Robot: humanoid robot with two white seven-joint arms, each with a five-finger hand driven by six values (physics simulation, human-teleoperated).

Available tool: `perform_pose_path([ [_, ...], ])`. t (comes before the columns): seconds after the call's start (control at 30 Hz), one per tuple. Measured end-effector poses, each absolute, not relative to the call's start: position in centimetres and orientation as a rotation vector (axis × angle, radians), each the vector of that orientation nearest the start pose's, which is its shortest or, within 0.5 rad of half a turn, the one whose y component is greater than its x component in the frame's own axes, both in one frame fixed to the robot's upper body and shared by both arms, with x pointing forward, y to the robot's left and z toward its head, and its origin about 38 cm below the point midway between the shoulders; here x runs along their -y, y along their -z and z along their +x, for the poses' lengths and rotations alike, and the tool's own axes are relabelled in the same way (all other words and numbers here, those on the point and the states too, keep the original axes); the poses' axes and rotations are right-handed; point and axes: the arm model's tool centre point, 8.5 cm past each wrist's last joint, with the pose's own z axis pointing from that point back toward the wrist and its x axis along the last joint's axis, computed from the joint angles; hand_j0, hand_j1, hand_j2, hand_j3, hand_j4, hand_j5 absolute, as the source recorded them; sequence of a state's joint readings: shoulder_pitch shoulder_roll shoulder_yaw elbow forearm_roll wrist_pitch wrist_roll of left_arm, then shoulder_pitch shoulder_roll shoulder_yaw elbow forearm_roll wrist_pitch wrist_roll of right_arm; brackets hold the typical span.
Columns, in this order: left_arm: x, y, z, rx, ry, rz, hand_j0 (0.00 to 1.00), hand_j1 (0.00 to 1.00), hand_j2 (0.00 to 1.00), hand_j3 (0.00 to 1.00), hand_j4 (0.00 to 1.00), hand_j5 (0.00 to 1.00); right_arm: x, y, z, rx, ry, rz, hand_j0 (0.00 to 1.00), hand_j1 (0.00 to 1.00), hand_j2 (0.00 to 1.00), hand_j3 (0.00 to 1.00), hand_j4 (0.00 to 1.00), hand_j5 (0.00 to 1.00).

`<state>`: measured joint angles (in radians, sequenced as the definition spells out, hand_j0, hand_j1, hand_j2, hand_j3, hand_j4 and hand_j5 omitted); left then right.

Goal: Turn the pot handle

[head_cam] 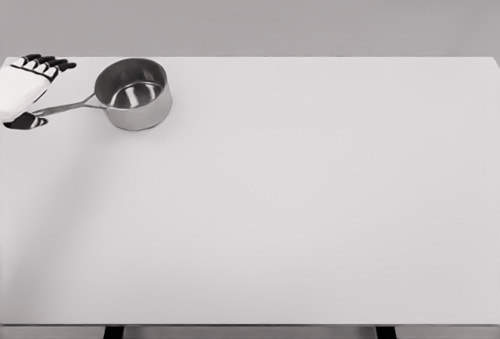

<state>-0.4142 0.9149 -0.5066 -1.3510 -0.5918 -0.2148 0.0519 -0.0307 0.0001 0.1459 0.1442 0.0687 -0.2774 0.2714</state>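
I see the white table (297, 214) spanning the view. The steel saucepan (133, 93) sits upright at its far left, handle (66, 107) pointing left. My left hand (25, 89) is at the handle's end, fingers extended above it, thumb below, not closed.

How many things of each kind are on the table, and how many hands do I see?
Pot: 1
Hand: 1, the left, at the pot handle
Total: 2, on the white table
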Motion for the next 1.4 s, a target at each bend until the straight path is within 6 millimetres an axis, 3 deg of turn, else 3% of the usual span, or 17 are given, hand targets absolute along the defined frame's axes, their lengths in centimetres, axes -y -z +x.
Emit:
perform_pose_path([
  [1.4, -42.2, -18.8, 45.2, 1.31, 1.534, 1.094, 1.0, 1.0, 1.0, 1.0, 1.0, 1.0, 25.0, 25.5, -0.6, 0.122, -0.239, 0.204, 1.0, 1.0, 1.0, 1.0, 1.0, 1.0],
])
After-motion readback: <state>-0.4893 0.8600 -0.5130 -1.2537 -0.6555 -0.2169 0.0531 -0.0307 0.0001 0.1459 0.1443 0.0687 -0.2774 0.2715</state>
